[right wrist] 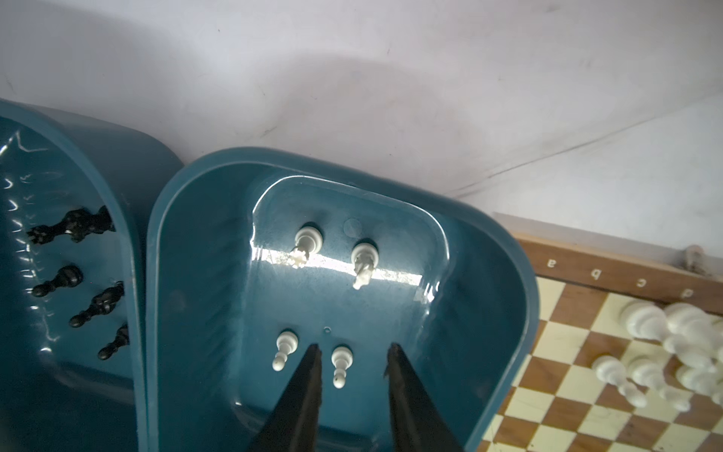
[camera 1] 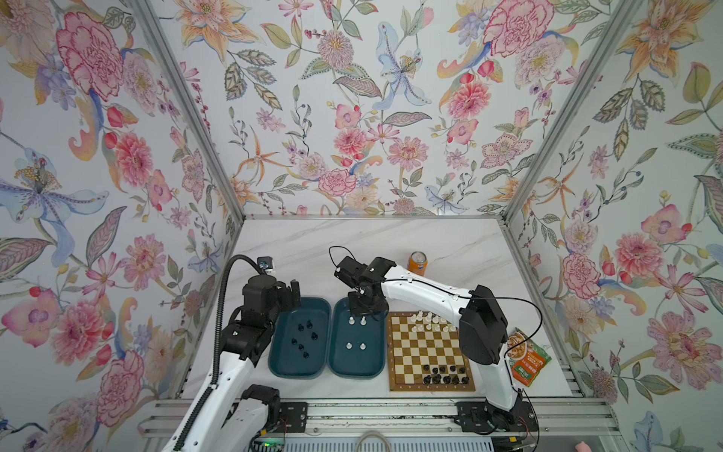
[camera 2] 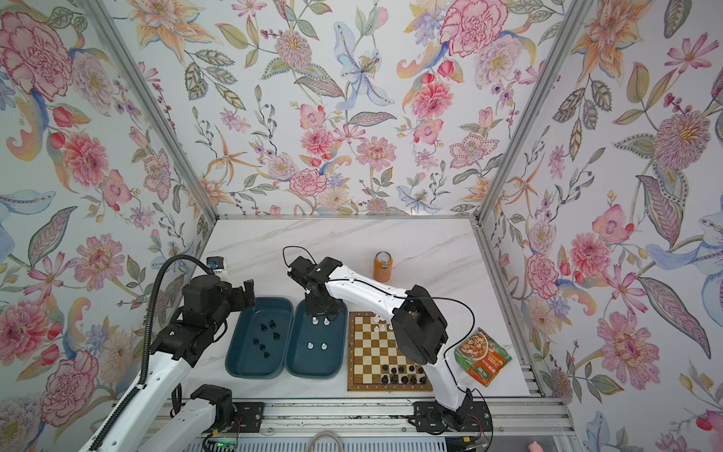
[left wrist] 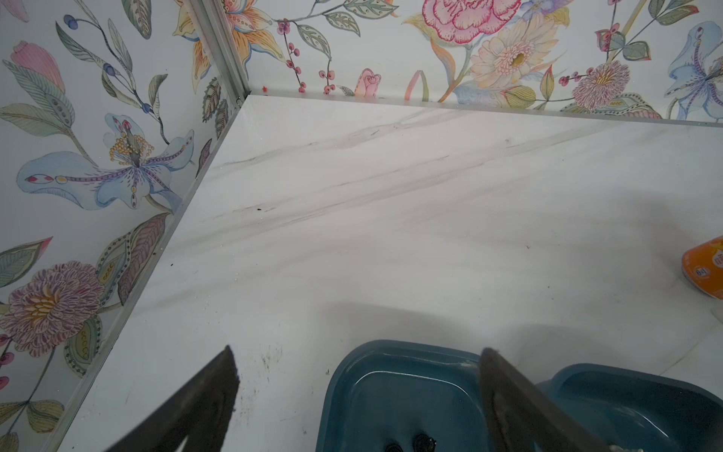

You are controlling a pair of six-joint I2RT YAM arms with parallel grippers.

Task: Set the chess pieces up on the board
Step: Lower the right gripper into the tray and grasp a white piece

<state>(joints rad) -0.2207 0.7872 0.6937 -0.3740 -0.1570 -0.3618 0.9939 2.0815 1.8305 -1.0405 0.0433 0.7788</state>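
The board (camera 1: 423, 345) lies right of two teal trays. Several white chess pieces (camera 1: 428, 321) crowd its far rows and several black ones (camera 1: 444, 373) its near rows. The right tray (camera 1: 338, 364) holds white pieces. My right gripper (camera 1: 362, 313) hangs over its far end, open narrowly. In the right wrist view a white pawn (right wrist: 340, 366) shows between the fingers (right wrist: 309, 375), untouched; the tips' height above it is unclear. Loose black pieces (camera 1: 305, 337) stand in the left tray (camera 1: 279, 364). My left gripper (left wrist: 358, 349) is open wide and empty above that tray's far corner.
An orange can (camera 1: 418, 263) stands behind the board. A snack packet (camera 1: 528, 356) lies at its right. My left arm (camera 1: 266, 263) sits far left. The right arm (camera 1: 481, 332) crosses over the board's right side. Floral walls close in three sides.
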